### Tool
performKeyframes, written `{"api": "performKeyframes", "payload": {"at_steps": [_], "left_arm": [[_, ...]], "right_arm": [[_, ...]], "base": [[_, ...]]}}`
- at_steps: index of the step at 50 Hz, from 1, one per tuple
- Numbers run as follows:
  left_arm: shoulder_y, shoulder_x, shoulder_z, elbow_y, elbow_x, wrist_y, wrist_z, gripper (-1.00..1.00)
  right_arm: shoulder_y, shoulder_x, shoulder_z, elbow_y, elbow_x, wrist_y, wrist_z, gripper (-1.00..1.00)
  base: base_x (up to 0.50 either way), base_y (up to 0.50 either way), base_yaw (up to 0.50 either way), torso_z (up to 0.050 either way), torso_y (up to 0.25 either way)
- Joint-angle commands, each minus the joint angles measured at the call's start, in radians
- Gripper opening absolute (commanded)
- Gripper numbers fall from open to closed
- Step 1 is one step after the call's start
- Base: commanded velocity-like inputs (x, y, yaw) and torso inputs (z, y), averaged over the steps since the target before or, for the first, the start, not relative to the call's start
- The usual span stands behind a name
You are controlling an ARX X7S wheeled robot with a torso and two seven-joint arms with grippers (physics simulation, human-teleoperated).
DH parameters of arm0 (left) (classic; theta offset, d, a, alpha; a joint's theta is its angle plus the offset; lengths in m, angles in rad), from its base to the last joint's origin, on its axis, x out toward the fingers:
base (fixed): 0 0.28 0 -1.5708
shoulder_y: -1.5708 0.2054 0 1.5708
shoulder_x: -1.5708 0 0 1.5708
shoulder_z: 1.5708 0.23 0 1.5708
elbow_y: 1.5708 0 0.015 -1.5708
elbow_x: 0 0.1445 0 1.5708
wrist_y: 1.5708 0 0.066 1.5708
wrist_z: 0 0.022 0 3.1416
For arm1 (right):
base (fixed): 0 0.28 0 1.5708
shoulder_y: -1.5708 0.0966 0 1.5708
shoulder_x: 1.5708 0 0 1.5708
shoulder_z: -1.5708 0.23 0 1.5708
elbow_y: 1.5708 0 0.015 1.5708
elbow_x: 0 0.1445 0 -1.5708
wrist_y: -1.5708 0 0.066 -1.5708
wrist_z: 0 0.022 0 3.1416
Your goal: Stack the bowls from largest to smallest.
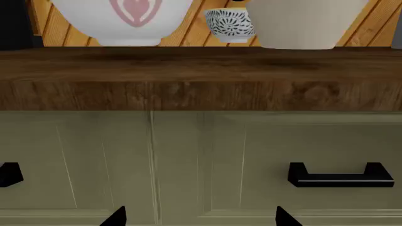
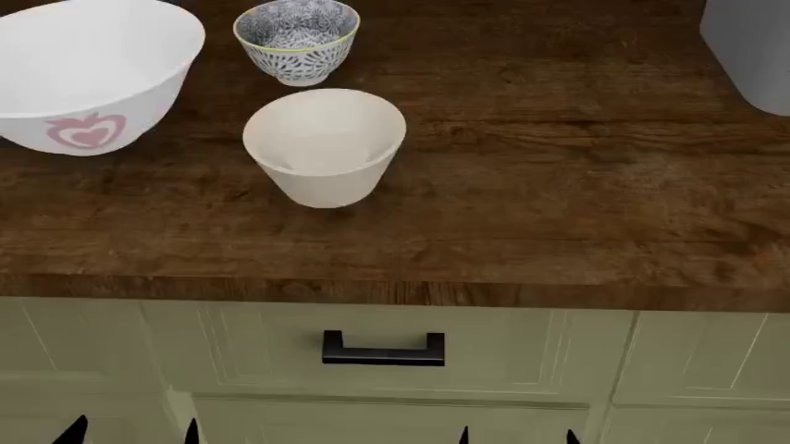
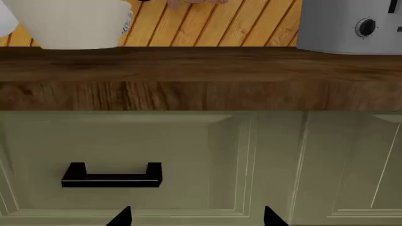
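Three bowls stand apart on the wooden countertop (image 2: 556, 185). The large white bowl with a pink strawberry mark (image 2: 92, 69) (image 1: 122, 19) is at the far left. The small blue-grey floral bowl (image 2: 296, 39) (image 1: 230, 24) sits behind the medium cream bowl (image 2: 325, 145) (image 1: 301, 23) (image 3: 72, 23). Both grippers hang low in front of the cabinet, below the counter edge. My left gripper (image 2: 132, 433) (image 1: 199, 217) is open and empty. My right gripper (image 2: 516, 437) (image 3: 196, 217) is open and empty too.
A grey toaster-like appliance (image 2: 746, 46) (image 3: 351, 26) stands at the counter's far right. Olive cabinet drawers with a black handle (image 2: 383, 350) (image 1: 341, 175) (image 3: 112, 175) face the grippers. An orange wood-plank wall (image 3: 213, 23) backs the counter.
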Motion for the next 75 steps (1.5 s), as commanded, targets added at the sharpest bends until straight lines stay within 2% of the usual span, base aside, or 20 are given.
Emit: {"api": "performKeyframes", "payload": {"at_steps": [1, 23, 26, 65, 75], "left_arm": [[0.0, -0.01, 0.011, 0.0, -0.01, 0.0, -0.011, 1.0], [-0.011, -0.061, 0.078, -0.003, -0.048, -0.01, -0.081, 1.0], [-0.002, -0.069, 0.082, 0.004, -0.061, 0.028, -0.075, 1.0], [-0.013, -0.108, 0.132, -0.003, -0.095, 0.033, -0.133, 1.0], [-0.011, -0.123, 0.138, -0.002, -0.109, 0.025, -0.139, 1.0]], "right_arm": [[-0.004, 0.015, -0.021, -0.014, 0.0, 0.009, 0.021, 1.0], [0.002, 0.062, -0.076, 0.0, 0.058, 0.001, 0.08, 1.0], [0.003, 0.066, -0.081, -0.001, 0.061, 0.001, 0.086, 1.0], [0.0, 0.107, -0.127, -0.002, 0.109, -0.019, 0.139, 1.0], [0.007, 0.117, -0.143, 0.007, 0.111, -0.023, 0.148, 1.0]], "base": [[0.0, 0.0, 0.0, 0.0, 0.0], [0.0, 0.0, 0.0, 0.0, 0.0], [0.0, 0.0, 0.0, 0.0, 0.0], [0.0, 0.0, 0.0, 0.049, 0.0], [0.08, 0.3, 0.0, 0.0, 0.0]]}}
